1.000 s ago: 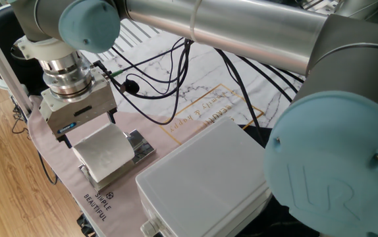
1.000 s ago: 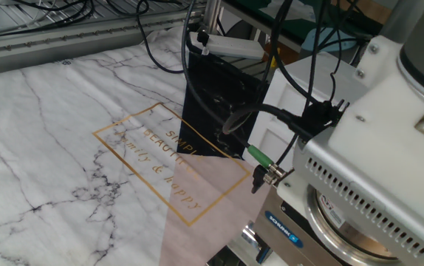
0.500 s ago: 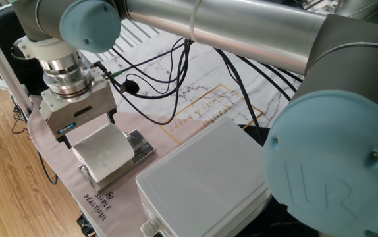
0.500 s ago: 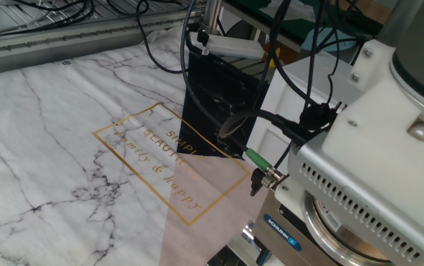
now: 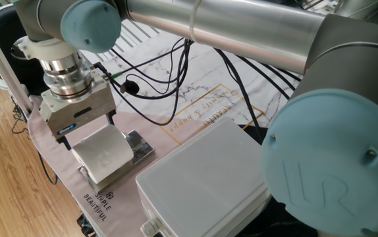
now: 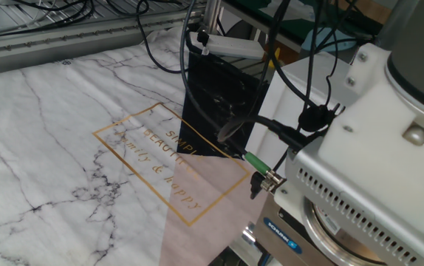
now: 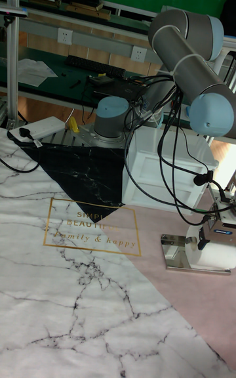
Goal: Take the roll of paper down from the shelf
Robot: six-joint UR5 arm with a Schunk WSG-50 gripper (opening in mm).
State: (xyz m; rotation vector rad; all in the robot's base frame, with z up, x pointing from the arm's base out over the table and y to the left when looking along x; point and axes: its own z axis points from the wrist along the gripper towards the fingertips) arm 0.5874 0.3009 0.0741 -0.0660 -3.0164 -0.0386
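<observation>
— At the near corner of the worktop (image 5: 195, 99), what is seen?

— The roll of paper (image 5: 103, 153) is seen lying on its side on the shelf (image 5: 138, 146), whose chrome plate and rails are left showing just beside the roll. Both are set on the pink part of the printed cloth (image 5: 120, 191).

— And where is the hand (image 5: 87, 131) placed?

— It is held directly over the roll, pointing down, with its grey body just above the paper. In the tall fixed view the roll (image 7: 215, 255) is partly covered by the hand (image 7: 211, 244).

— Is the roll gripped?

— That cannot be told. The fingers are spread wide, one on either side of the roll, but whether they press on it is not shown in any view.

— What else is found nearby?

— A big white plastic box (image 5: 205, 181) is placed just beside the shelf, and black cables (image 5: 149, 72) are draped from the arm across the marble-patterned cloth.
</observation>
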